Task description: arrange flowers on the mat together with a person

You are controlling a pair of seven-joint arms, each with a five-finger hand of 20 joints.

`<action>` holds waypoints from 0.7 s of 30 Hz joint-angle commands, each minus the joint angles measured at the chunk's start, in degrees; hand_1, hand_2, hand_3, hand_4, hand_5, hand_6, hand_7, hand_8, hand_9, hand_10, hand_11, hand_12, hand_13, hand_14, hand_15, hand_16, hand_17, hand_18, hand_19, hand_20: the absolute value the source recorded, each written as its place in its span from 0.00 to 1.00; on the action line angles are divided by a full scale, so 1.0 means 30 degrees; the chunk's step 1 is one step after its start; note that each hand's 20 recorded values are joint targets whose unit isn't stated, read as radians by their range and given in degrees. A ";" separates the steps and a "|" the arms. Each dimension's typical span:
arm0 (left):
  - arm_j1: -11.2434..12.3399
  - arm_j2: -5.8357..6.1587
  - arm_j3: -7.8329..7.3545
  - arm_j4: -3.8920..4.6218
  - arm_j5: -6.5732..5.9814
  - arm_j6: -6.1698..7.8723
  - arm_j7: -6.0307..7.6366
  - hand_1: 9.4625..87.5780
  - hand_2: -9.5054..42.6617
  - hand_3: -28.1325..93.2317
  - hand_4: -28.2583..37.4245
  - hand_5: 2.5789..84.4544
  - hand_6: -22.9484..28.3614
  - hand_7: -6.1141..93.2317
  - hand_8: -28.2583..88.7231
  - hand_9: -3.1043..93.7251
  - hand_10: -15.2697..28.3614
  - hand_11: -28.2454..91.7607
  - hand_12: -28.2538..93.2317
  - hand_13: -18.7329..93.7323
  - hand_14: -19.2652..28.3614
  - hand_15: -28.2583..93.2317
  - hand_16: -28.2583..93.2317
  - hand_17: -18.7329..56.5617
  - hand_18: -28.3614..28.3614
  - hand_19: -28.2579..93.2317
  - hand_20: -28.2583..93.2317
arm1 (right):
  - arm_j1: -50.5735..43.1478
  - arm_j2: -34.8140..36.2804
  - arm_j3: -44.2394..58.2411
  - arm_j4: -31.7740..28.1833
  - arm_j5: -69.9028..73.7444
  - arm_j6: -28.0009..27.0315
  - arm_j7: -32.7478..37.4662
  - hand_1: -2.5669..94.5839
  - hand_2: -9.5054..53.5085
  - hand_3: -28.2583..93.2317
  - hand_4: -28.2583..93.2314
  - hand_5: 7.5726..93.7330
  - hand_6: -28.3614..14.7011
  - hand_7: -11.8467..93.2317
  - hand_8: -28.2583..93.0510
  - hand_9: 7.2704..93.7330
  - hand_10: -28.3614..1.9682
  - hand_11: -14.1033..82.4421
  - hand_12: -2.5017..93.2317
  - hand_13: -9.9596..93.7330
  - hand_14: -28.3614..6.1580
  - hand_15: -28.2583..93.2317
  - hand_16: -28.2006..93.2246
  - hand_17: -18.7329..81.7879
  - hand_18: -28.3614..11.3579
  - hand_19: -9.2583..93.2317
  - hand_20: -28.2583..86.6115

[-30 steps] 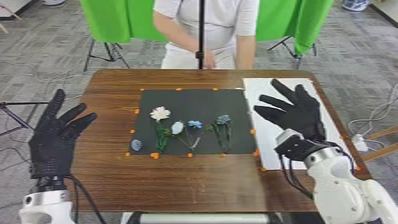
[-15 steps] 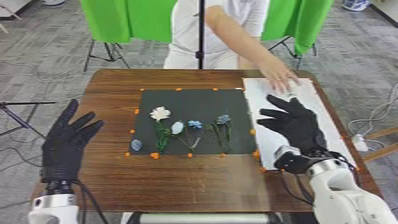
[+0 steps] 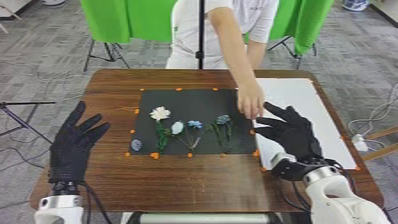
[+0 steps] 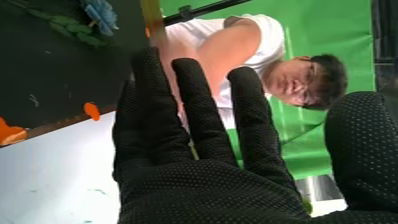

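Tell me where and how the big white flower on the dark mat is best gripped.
Probably low on its green stem, coming from the robot's side: the stem runs toward the robot, and the wide white bloom lies at the far end.

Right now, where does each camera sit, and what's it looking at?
Head view: on the robot's head, looking forward and down at the mat; left hand, right hand and the person's reaching hand show.
Right wrist view: on the right wrist, looking past the right hand toward the person and green cloth.
Both share: mat, white sheet, right hand, person, green cloth.
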 commanded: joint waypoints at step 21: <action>-0.0113 0.0364 0.0405 0.0100 -0.0346 0.0396 0.0029 0.17 0.33 0.83 0.02 0.33 0.51 0.17 0.17 0.40 0.74 0.41 0.33 0.44 0.90 0.59 0.19 0.20 0.96 0.73 0.26 | 0.0610 0.0249 -0.0523 0.0276 -0.0003 -0.0101 0.0648 0.17 0.37 0.82 0.03 0.42 0.66 0.23 0.14 0.49 0.31 0.28 0.18 0.46 0.20 0.57 0.32 0.22 0.20 0.55 0.41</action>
